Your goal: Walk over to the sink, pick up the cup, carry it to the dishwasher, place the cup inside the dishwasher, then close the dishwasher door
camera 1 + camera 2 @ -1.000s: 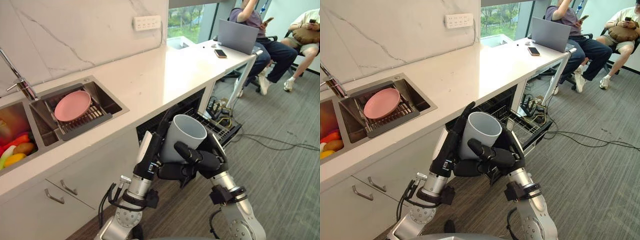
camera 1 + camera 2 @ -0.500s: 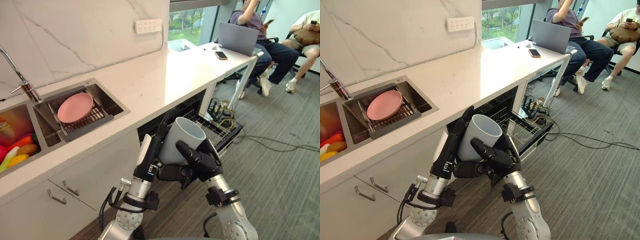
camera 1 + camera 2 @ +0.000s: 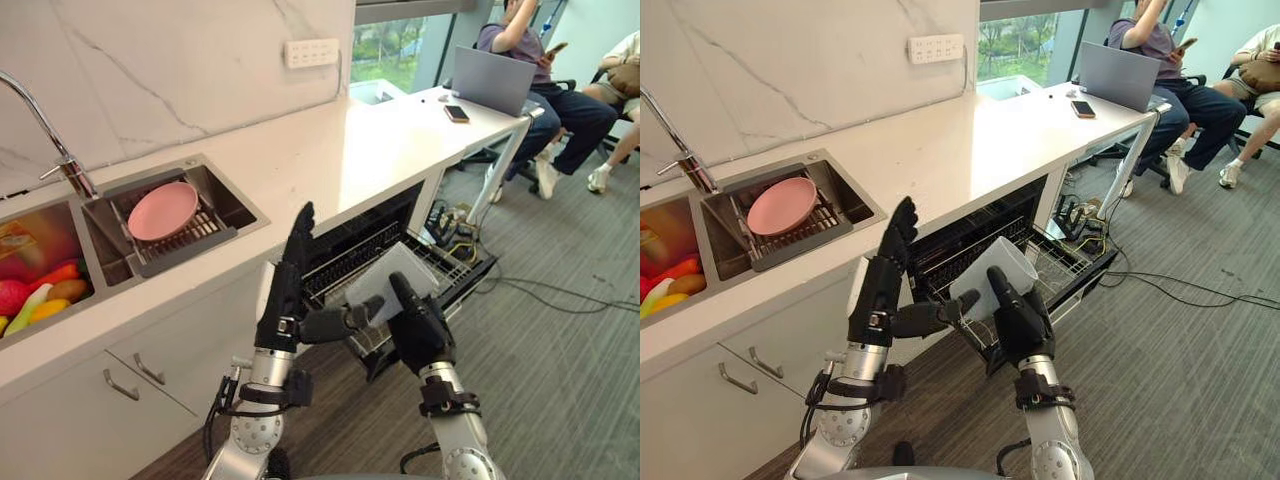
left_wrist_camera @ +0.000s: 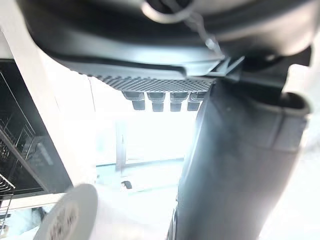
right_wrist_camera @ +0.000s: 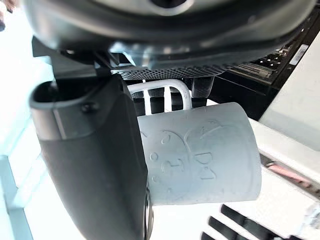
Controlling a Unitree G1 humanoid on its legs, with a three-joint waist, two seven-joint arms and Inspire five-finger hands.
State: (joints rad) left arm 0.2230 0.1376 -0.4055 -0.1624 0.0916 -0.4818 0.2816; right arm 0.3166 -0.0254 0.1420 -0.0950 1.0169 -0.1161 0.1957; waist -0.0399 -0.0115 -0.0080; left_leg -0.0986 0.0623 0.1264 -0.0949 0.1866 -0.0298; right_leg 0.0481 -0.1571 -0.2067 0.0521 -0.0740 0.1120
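Cup (image 3: pixel 990 272) gripped by dishwasher rack (image 3: pixel 1065 262)
Right hand (image 3: pixel 1018 322) curls thumb and fingers round the tilted cup; left hand (image 3: pixel 880 290) beside it, fingers straight, thumb pointing at the cup.

Upper left, a pink plate (image 3: pixel 163 210) lies on a dark slatted rack (image 3: pixel 190 241), with the curved faucet (image 3: pixel 45 125) rising just behind. At the far left edge, bright fruit and vegetables (image 3: pixel 35 295) are piled together. A white wall socket (image 3: pixel 310 52) sits on the marble wall. Along the white tabletop (image 3: pixel 340 150) to the upper right stands an open grey laptop (image 3: pixel 493 81), with a phone (image 3: pixel 456 113) just beside it. Top right corner, a seated person (image 3: pixel 515 35) is behind the laptop and a second person (image 3: pixel 628 75) sits at the edge. Grey carpet (image 3: pixel 570 380) covers the floor at the right.
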